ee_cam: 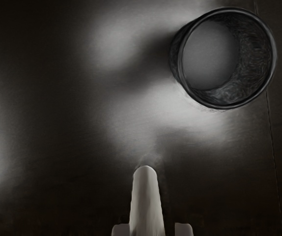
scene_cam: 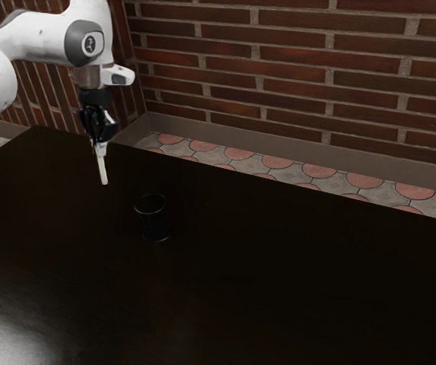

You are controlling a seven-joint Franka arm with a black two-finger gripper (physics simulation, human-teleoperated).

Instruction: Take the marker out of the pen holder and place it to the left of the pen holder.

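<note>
Marker: out of the pen holder, held by the gripper. Fingers closed in on its upper part, one on each side; the shaft runs downward from between them. Attitude close to upright, slight lean, lower end toward the exterior view's right. Colour pale, off-white.

Pen holder: dark, round, standing upright on the dark table, mouth up. Wrist view looks down into it; a grey round base and a textured inner wall are seen. Marker and holder are apart, the marker nearer the arm's base side, at the exterior view's left of the holder. Whether the marker's lower end meets the tabletop could not be determined; the dark surface gives poor contrast there.

Arm: white with grey joint covers, entering at the exterior view's upper left, hand pointed down. Surroundings: brick wall behind the table, floor of pink and grey tiles between the two.
</note>
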